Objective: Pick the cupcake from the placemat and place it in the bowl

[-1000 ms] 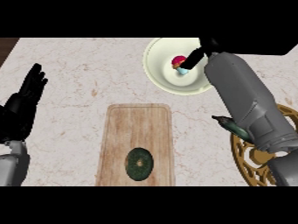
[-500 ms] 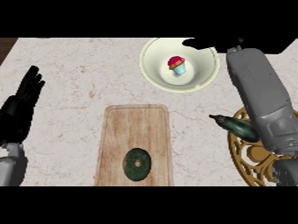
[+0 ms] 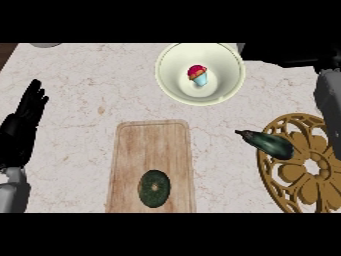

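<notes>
Now cupcake (image 3: 198, 75) upright in bowl (image 3: 174, 85), left hand (image 3: 18, 131) fingers straight, empty, right hand's fingers unclear

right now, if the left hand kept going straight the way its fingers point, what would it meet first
The way looks free: the left hand rests open at the view's left, fingers pointing up the bare counter toward its far edge. Its height above the counter is unclear.

Right hand (image 3: 298, 55) — perhaps edge-cropped, fingers indistinct

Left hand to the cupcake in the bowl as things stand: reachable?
Probably yes. The left hand rests open at the counter's left; only bare counter lies between it and the bowl, and the cupcake sits uncovered.
</notes>
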